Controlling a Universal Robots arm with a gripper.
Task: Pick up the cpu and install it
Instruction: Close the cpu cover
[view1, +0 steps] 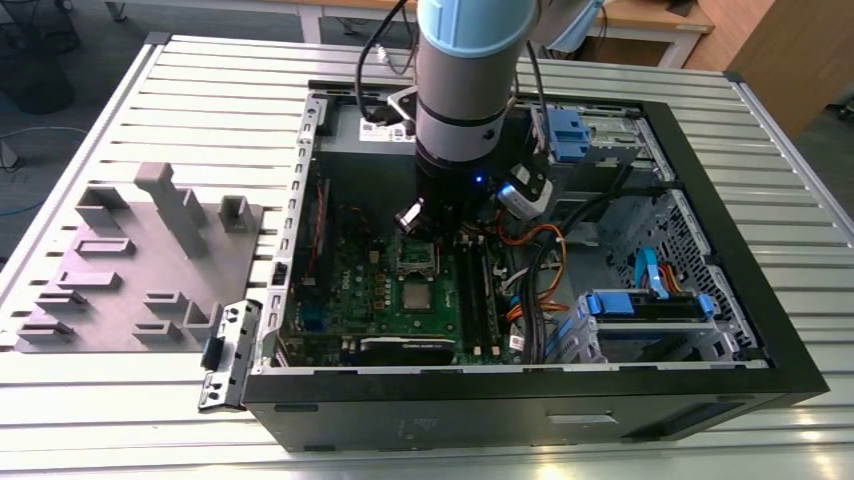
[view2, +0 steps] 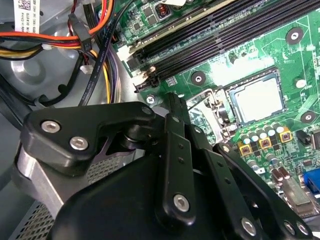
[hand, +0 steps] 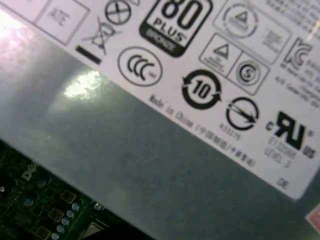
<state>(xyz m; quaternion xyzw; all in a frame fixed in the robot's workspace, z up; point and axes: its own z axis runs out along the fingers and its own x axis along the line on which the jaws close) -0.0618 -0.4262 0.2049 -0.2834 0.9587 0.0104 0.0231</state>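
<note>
The cpu (view1: 418, 297) is a small silver-grey square lying flat on the green motherboard (view1: 360, 285) inside the open computer case. In the second wrist view the cpu (view2: 260, 100) sits inside a dark socket surround, with a shiny metal frame (view2: 214, 107) raised beside it. My gripper (view1: 424, 228) hangs from the arm just behind the cpu, over the metal frame (view1: 416, 258). In the second wrist view the gripper (view2: 172, 100) looks shut, its black links meeting at one tip, with nothing seen between them. It stands apart from the cpu.
Orange, yellow and black cables (view2: 95, 45) run beside the black memory slots (view2: 200, 45). The grey power supply box (hand: 165, 160) with its white label is close to the wrist. Blue drive brackets (view1: 647, 305) stand at the exterior view's right, and a grey fixture plate (view1: 134, 270) lies outside the case.
</note>
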